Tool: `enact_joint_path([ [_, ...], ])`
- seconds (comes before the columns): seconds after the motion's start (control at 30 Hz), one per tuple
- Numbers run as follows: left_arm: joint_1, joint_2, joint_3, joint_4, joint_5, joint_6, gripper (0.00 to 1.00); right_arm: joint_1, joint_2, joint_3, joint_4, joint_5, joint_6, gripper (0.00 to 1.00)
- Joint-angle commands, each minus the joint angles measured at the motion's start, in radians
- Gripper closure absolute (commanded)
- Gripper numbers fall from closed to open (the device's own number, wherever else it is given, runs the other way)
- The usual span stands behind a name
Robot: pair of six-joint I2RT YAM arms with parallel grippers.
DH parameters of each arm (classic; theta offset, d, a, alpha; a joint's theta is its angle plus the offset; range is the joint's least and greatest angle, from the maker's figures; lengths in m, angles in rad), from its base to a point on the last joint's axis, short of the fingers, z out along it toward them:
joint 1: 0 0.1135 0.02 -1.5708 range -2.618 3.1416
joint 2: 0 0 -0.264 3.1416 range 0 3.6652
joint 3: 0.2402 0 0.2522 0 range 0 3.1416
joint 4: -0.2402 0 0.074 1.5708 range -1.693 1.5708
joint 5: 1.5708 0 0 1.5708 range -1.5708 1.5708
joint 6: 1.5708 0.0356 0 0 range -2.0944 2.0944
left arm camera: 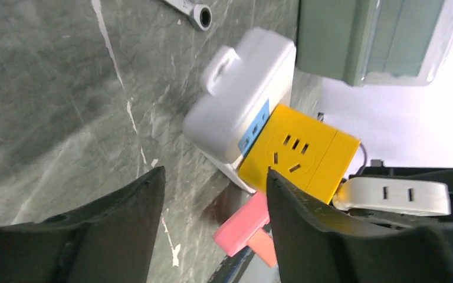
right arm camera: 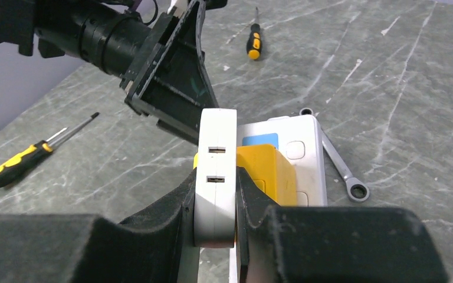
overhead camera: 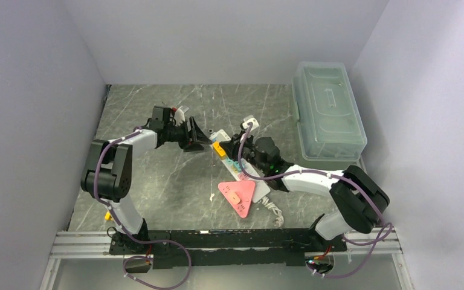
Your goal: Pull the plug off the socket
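Plug (right arm camera: 215,135) sits clenched in the right hand (right arm camera: 215,190) beside the socket (right arm camera: 299,131), while the left hand (left arm camera: 213,172) hangs released.

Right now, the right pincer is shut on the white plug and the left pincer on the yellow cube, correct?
No: the left wrist view shows the left pincer open, short of the yellow cube; the right pincer is shut on the white plug.

Top cam overhead, rear, wide; L/R wrist cams close, opposed, both on socket (left arm camera: 245,100)
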Motion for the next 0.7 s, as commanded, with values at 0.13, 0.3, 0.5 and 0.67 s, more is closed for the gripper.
enact_joint_path([
  [0.13,0.041,-0.112,-0.002,0.089,0.051,0.007,0.26,0.001,-0.125,0.018,0.187,-0.097,0.081,1.0],
  [0.3,0.038,-0.104,-0.021,0.185,0.125,-0.042,0.27,0.0,-0.156,0.019,0.191,-0.128,0.109,1.0],
  [0.5,0.016,-0.105,-0.018,0.18,0.146,-0.024,0.3,-0.001,-0.155,0.02,0.189,-0.128,0.108,1.0],
  [0.67,0.007,-0.088,-0.016,0.189,0.153,-0.031,0.51,-0.005,-0.143,0.02,0.195,-0.135,0.119,1.0],
])
